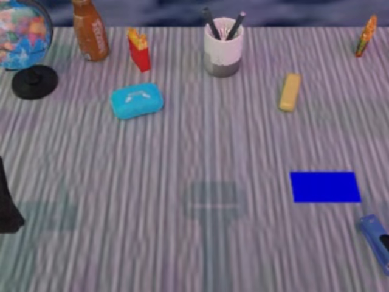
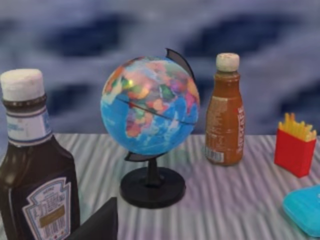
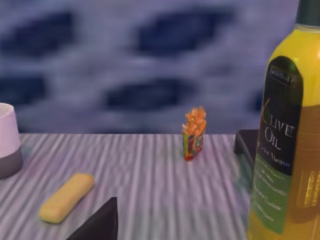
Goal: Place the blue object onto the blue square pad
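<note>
The blue object point(image 1: 375, 238), a small medium-blue stapler-like item with a dark top, lies at the table's front right, partly cut off by the top view's edge. The blue square pad point(image 1: 325, 187) lies flat just behind and left of it, bare. Neither arm shows over the table in the top view. My left gripper point(image 2: 100, 225) appears only as a dark wedge at the edge of the left wrist view, facing the globe. My right gripper point(image 3: 100, 224) is a similar dark wedge in the right wrist view, far from the blue object.
At the back stand a globe point(image 1: 27, 36), a brown sauce bottle point(image 1: 90, 30), a fries box point(image 1: 139, 48), a pen cup point(image 1: 223, 47) and a snack packet point(image 1: 366, 36). A cyan soap-like block point(image 1: 137, 101) and a yellow bar point(image 1: 290, 92) lie mid-table. An olive oil bottle point(image 3: 287, 150) stands close.
</note>
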### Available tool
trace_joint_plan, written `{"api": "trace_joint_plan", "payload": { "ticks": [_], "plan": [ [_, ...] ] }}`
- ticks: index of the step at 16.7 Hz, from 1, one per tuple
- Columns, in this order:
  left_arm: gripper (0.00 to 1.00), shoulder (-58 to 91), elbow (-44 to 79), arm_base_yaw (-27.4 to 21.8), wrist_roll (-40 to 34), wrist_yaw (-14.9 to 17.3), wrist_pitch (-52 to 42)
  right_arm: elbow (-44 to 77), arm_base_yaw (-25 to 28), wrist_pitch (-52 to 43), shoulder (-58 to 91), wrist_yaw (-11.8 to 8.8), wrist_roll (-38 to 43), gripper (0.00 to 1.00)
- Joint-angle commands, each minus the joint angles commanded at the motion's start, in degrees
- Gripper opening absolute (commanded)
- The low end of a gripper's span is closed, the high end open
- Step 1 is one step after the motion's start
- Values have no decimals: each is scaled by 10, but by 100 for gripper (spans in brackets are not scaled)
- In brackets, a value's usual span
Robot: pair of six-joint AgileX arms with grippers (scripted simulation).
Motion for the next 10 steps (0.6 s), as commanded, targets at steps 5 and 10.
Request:
{"api": "trace_joint_plan", "payload": {
  "ticks": [5,10],
  "plan": [
    [100,0,0,0,0,0,0,34,9,-34,38,-2,0,100],
    [100,0,0,0,0,0,0,164,38,-173,219,-3,-6,100]
  ]
}}
